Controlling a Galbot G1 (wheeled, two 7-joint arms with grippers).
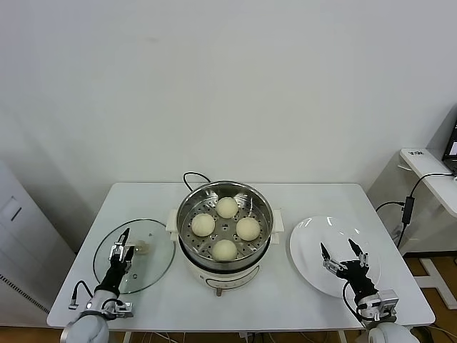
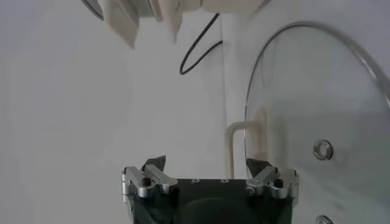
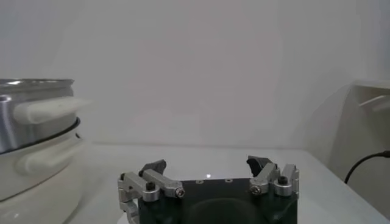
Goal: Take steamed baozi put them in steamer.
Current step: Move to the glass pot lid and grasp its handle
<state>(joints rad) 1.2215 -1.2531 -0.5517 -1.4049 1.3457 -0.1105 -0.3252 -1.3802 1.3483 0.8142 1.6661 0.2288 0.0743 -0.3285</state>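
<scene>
My left gripper [image 1: 120,247] hovers at the desk's [image 1: 143,196] near left, fingers spread wide and empty, over the glass lid [image 1: 153,246]. At centre stands the steamer [image 1: 187,214] with all four steamed baozi [image 1: 227,207] on its perforated tray; its black cord [image 1: 191,176] trails off the far side. My right gripper [image 1: 343,258] hangs over the near part of the bare white plate [image 1: 314,236], fingers wide and empty. I see open desk between steamer and plate.
</scene>
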